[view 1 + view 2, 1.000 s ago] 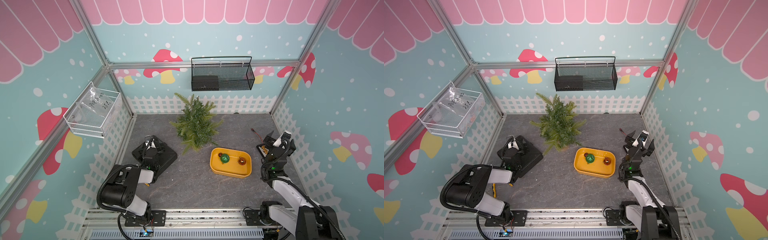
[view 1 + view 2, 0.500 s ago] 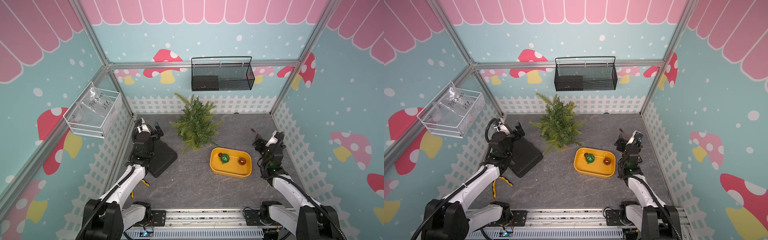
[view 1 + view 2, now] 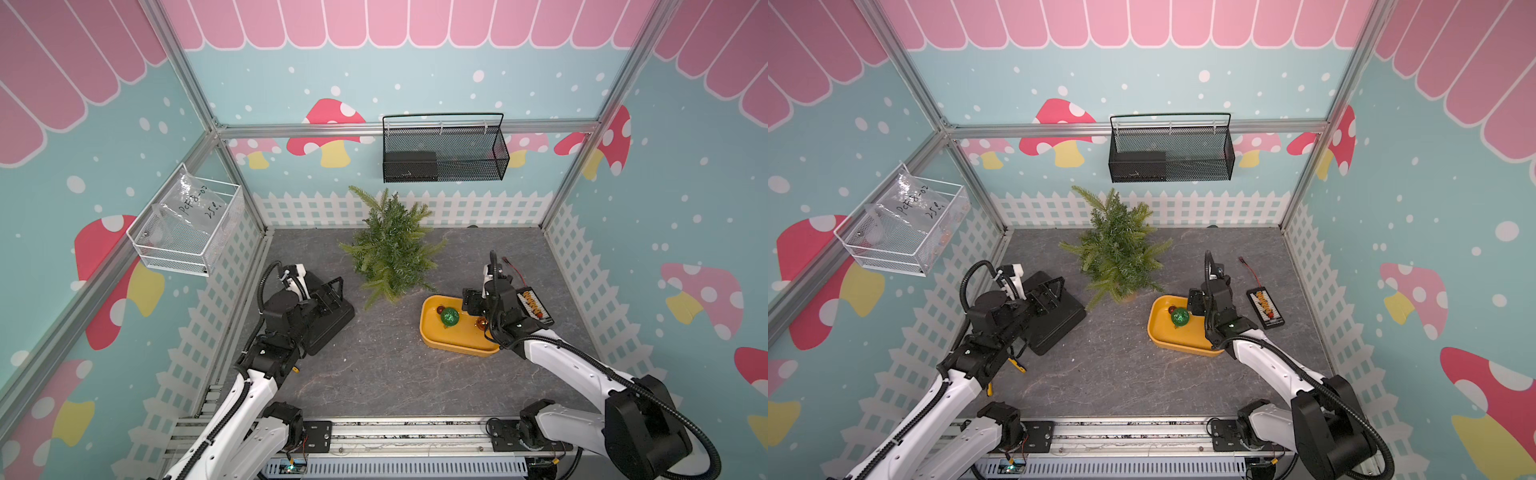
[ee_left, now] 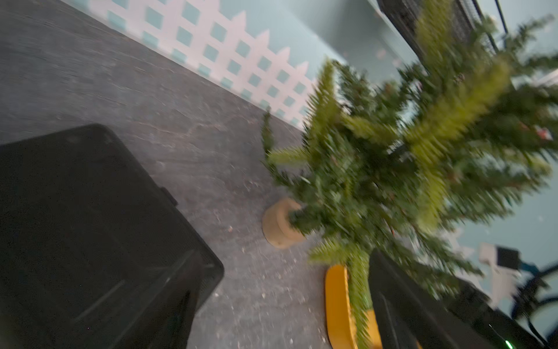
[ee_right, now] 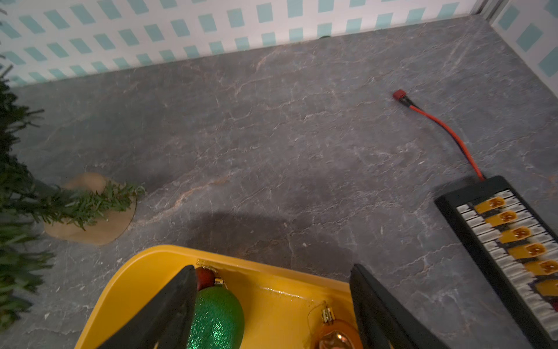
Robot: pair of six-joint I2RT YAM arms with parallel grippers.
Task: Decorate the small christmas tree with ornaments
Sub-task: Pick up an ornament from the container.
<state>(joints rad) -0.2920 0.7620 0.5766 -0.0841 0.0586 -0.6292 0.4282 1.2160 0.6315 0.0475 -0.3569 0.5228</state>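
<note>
While no bauble is yet hung, the small christmas tree [image 3: 390, 253] is seen standing bare at upper centre of both top views. Just below and right of it the yellow tray [image 3: 432, 338] is set, and all three ornaments are found inside: the glittery green ball [image 3: 449, 316], the orange-gold ball [image 5: 333, 337] and, smallest, the red ball [image 3: 439, 309] just beside the green one. The right gripper [image 5: 271, 269] is held over the tray, jaws spread wide, nothing gripped. Picking is judged to be the step in hand, and a descent with one bauble centred between the jaws is called for next. The left gripper [image 3: 330, 293] is poised over a black case [image 3: 336, 324] at centre left; it is open. On a clear bag [image 3: 187, 212] in the white wire basket [image 3: 183, 249] at the left, handwriting is read roughly as "PCF8-02" and "25 e"; no brand is made out.
</note>
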